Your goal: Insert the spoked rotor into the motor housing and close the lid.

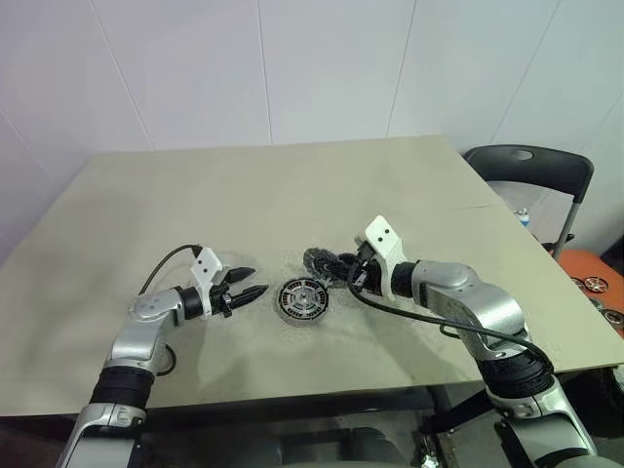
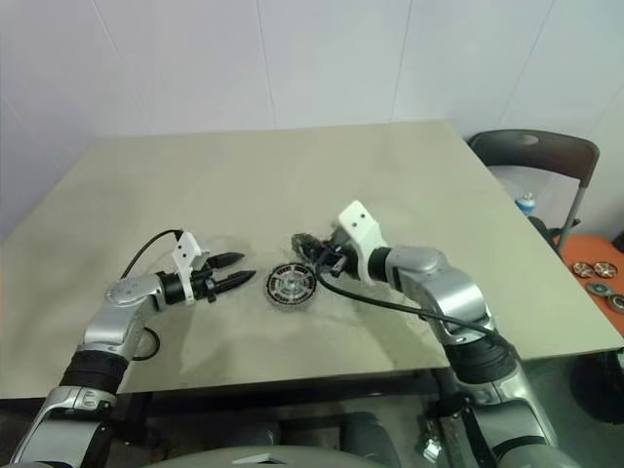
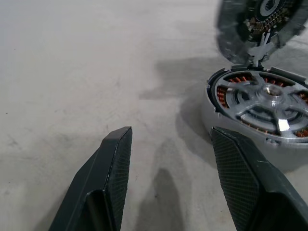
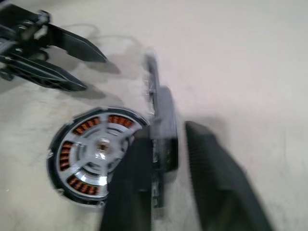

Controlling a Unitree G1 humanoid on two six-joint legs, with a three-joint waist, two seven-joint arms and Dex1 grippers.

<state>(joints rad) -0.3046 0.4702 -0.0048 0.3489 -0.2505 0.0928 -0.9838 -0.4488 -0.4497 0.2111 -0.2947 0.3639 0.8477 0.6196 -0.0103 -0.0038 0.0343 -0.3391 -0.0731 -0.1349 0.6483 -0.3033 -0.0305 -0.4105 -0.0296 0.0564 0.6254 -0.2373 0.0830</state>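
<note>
The round motor housing (image 1: 285,310) sits on the table between my two grippers. The spoked rotor (image 3: 264,98) lies inside it, silver spokes up, with coppery windings showing around them. The dark lid (image 4: 163,120) stands raised on edge at the housing's far right side, still joined to it at the rim. My right gripper (image 1: 346,273) straddles the lid: one finger lies against it and the other stands a little off it. My left gripper (image 1: 255,282) hovers open just left of the housing, with nothing between its fingers (image 3: 115,159).
The beige table (image 1: 292,195) stretches back to a white wall. A dark chair (image 1: 531,166) stands off its right edge. Past the right edge, an orange surface (image 1: 595,273) holds small round parts.
</note>
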